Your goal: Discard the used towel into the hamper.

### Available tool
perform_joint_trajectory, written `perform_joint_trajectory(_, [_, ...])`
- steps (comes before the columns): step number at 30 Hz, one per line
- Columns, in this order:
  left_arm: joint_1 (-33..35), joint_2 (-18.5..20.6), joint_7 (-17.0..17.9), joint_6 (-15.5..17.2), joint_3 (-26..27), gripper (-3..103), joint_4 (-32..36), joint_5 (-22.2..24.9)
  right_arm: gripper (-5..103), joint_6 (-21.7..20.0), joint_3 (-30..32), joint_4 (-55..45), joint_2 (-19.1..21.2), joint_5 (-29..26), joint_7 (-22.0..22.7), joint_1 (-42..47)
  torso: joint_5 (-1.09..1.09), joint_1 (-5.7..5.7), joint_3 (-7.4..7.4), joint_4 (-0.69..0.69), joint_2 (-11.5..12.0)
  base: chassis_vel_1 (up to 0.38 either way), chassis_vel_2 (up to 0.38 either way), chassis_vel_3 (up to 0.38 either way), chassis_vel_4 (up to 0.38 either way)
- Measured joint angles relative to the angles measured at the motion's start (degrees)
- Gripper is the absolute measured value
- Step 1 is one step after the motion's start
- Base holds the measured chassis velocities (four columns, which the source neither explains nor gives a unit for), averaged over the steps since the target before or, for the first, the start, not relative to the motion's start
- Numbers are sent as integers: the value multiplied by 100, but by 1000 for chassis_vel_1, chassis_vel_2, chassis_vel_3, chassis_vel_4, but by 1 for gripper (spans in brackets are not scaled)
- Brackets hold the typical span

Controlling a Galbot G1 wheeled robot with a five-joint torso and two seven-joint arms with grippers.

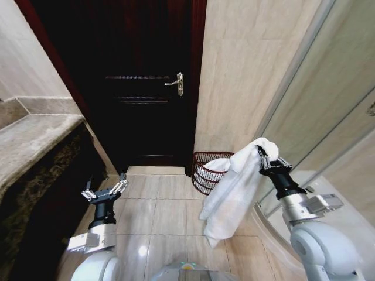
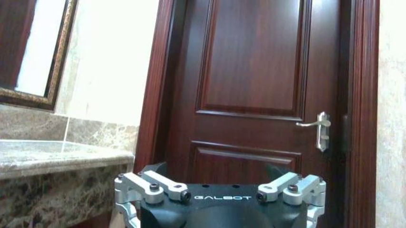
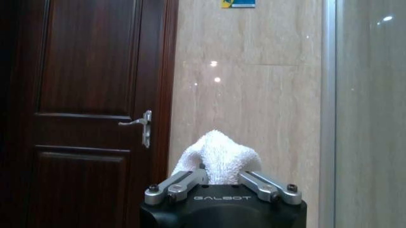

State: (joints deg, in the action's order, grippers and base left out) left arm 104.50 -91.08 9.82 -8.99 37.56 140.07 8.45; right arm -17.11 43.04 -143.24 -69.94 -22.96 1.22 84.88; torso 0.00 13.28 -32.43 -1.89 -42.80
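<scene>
Tiled bathroom floor, dark door (image 1: 140, 88) behind. Hamper (image 1: 206, 171) in corner by wall. Right gripper (image 1: 265, 157) clamped on towel (image 1: 234, 190), hanging near hamper's rim; early release risks floor drop. Left gripper (image 1: 105, 191) spread, idle.

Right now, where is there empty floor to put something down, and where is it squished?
The tiled floor is bare between the left pincer, open and low, and the hanging towel, up to the door. The stone counter top is bare too. It is crowded by the right wall: the hamper sits there, with the right pincer holding the towel beside it.
</scene>
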Motion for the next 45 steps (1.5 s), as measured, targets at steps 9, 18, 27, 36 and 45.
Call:
perform_joint_trajectory(9, [6,20,0,35,-7,100,32,-2,4,9,43,0,24,-7,-3,-6,0,94,-133,0,-226,0,0,0,0])
perform_joint_trajectory(18, [34,68,3,70,-13,100,92,-25,4,34,53,0,2,-7,-21,2,0,200,-275,0,-474,0,0,0,0])
perform_joint_trajectory(27, [36,81,23,108,-17,100,135,-32,4,34,105,0,8,-32,-21,-14,0,302,-408,0,-709,0,0,0,0])
perform_joint_trajectory(36, [48,71,25,110,-16,100,160,-42,4,34,162,0,30,-85,-24,-13,0,402,-528,0,-930,0,0,0,0])
perform_joint_trajectory(45, [80,59,15,104,-13,100,186,-60,4,35,207,0,21,-114,-27,-5,0,495,-645,0,-1140,0,0,0,0])
